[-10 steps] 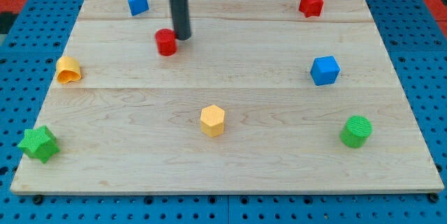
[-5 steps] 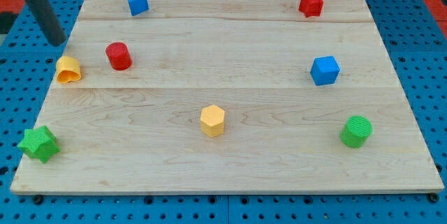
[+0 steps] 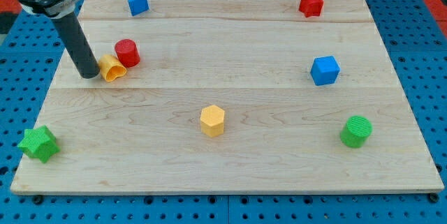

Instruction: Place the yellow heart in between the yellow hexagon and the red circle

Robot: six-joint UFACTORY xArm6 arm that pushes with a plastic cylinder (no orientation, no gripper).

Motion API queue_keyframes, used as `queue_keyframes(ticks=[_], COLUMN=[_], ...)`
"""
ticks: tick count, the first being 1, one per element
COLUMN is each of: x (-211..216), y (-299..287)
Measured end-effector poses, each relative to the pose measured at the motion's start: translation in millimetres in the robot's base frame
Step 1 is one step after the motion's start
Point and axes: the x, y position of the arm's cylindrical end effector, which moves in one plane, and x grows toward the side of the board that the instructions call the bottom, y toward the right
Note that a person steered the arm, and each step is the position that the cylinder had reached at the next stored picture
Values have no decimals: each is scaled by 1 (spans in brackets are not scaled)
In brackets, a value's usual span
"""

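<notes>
The yellow heart (image 3: pixel 112 68) lies on the wooden board at the view's upper left, touching the red circle (image 3: pixel 127 53) just up and to its right. My tip (image 3: pixel 90 75) rests against the heart's left side. The yellow hexagon (image 3: pixel 212 121) sits near the board's middle, lower down and well to the right of the heart.
A blue block (image 3: pixel 137 3) and a red star (image 3: pixel 311 3) sit near the view's top edge. A blue cube (image 3: pixel 325 70) and a green cylinder (image 3: pixel 356 131) are at the right. A green star (image 3: pixel 38 144) is at the lower-left corner.
My tip moved from the red circle out past the board's left edge, then back in against the yellow heart, which slid right to touch the red circle. The circle went left.
</notes>
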Motion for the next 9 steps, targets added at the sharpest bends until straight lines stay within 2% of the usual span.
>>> queue_keyframes(ticks=[1, 2, 4, 5, 6, 7, 9], x=[-6, -30, 23, 6, -37, -24, -25], y=[-28, -20, 5, -5, 9, 44, 173])
